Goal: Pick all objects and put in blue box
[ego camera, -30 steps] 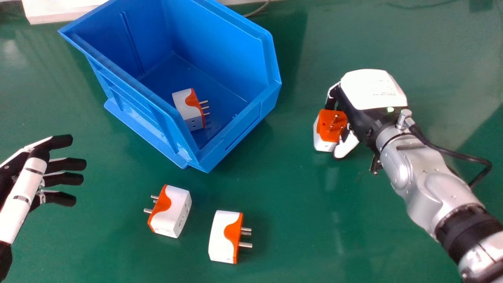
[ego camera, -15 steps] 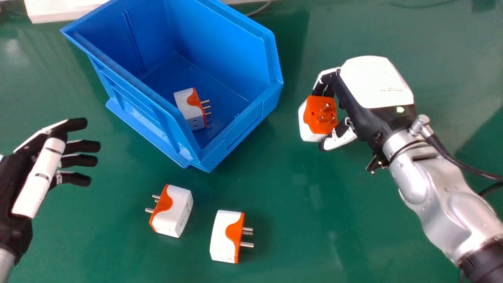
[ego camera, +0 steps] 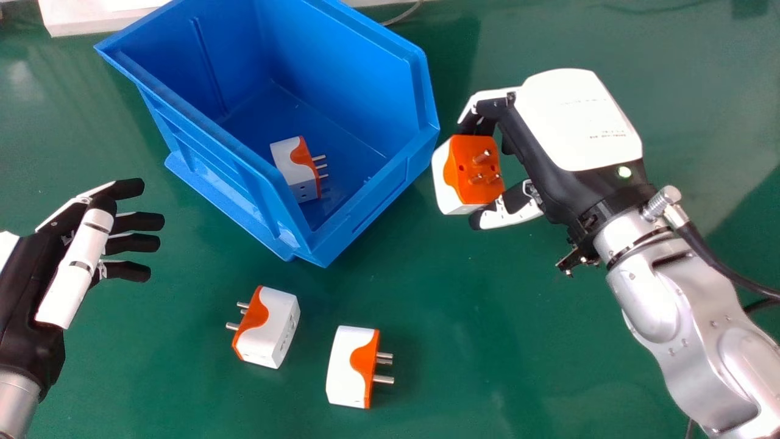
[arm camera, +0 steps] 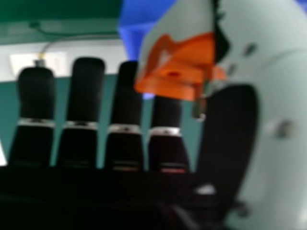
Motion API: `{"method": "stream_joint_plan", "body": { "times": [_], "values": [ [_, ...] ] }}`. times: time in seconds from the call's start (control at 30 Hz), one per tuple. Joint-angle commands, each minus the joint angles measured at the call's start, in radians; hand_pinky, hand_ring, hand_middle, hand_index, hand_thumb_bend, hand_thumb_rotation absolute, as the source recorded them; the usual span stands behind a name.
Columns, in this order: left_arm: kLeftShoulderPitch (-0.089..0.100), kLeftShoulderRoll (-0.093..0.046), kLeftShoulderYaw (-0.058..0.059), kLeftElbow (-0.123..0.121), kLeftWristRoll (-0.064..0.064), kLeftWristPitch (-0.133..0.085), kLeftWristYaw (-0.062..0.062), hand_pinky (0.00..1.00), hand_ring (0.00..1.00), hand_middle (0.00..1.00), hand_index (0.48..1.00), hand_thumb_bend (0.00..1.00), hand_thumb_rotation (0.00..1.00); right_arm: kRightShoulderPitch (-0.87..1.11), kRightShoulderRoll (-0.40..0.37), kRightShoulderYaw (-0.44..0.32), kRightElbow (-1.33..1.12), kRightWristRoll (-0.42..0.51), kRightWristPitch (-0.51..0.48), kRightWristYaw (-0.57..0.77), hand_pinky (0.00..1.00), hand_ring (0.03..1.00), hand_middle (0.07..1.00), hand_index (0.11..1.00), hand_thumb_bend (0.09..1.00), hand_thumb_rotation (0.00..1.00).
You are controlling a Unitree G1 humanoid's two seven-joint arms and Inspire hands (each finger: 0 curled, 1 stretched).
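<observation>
1. Closer to the blue bin [ego camera: 372, 210] came right hand [ego camera: 563, 122], pinching plug adapter [ego camera: 472, 171] at bin's three o'clock.
2. Left hand [ego camera: 36, 292], eight o'clock: relaxed fingers, empty.
3. Inside is another adapter [ego camera: 295, 167]; near six, two more adapters [ego camera: 271, 329].

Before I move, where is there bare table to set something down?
Bare table lies between the right table plug and right forearm, and between the left table plug and left forearm. Crowded: between the blue box and held plug.
</observation>
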Motion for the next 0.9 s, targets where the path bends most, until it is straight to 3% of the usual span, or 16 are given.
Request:
{"method": "stream_joint_plan", "body": {
  "times": [0.0,0.37,0.87],
  "values": [
    [-0.003,0.008,-0.002,-0.017,0.010,-0.001,0.011,0.58,0.68,0.71,0.802,0.27,0.89,-0.010,0.012,-0.019,-0.053,-0.004,-0.016,0.005,0.34,0.441,0.534,0.501,0.493,0.00],
    [0.003,0.004,-0.008,-0.035,0.015,0.010,0.022,0.58,0.68,0.71,0.800,0.26,0.88,-0.131,0.082,0.025,-0.003,-0.039,-0.065,0.033,0.34,0.441,0.535,0.505,0.493,0.00],
    [0.030,0.005,-0.007,-0.060,0.015,0.011,0.025,0.57,0.68,0.71,0.799,0.25,0.86,-0.446,0.227,0.105,0.382,-0.049,-0.193,-0.019,0.34,0.440,0.535,0.517,0.493,0.00]
  ]
}}
